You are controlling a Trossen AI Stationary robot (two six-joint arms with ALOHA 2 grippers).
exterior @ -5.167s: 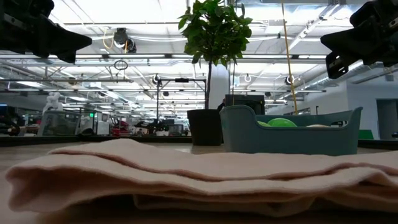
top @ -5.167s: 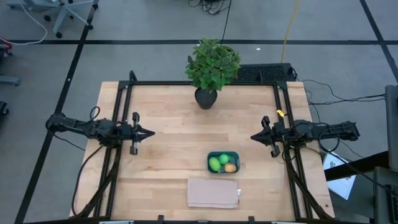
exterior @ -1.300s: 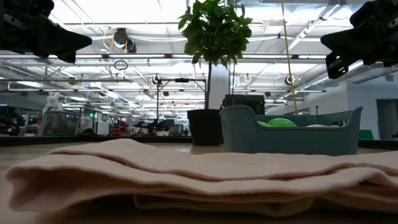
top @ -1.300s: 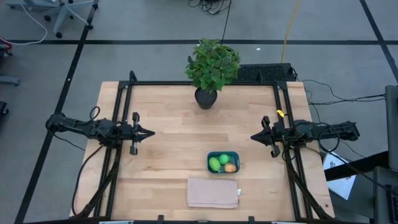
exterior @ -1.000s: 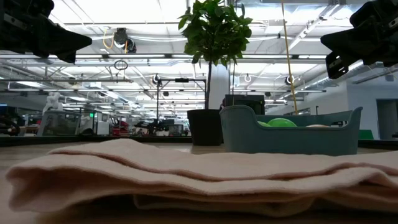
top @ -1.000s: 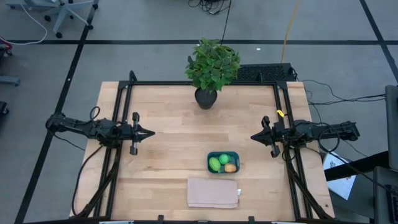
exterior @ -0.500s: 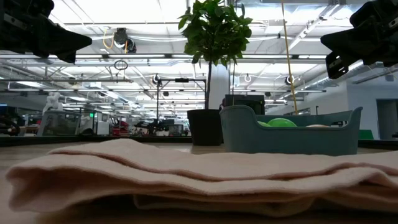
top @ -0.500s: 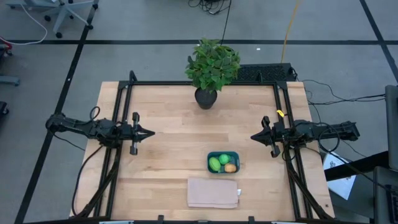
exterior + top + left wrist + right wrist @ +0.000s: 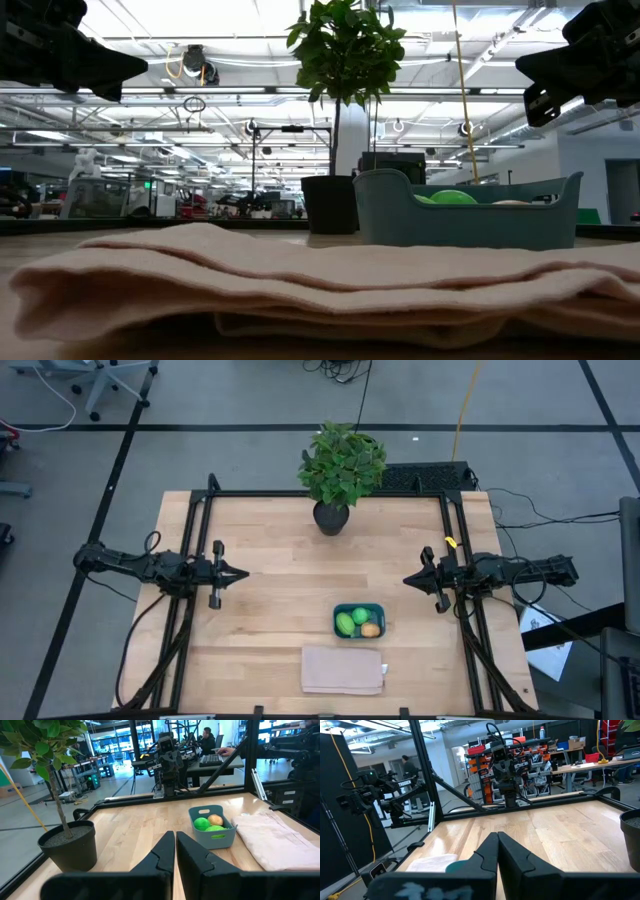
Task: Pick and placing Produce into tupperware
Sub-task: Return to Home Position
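Note:
The teal tupperware [image 9: 359, 620] stands on the table near its front, right of the middle. In it lie the yellow-green oblong fruit [image 9: 345, 623], the green ball [image 9: 360, 615] and the tan-orange egg-like piece [image 9: 371, 629]. The left wrist view shows the tupperware [image 9: 212, 831] with all three pieces inside. My left gripper [image 9: 244, 573] is shut and empty, above the table's left side. My right gripper [image 9: 408, 580] is shut and empty, above the table's right side. Both are well away from the tupperware.
A beige folded cloth [image 9: 343, 670] lies at the front edge, just near of the tupperware. A leafy potted plant [image 9: 336, 475] stands at the far edge, middle. A black frame [image 9: 200, 530] runs along the table's sides. People sit at desks in the room beyond.

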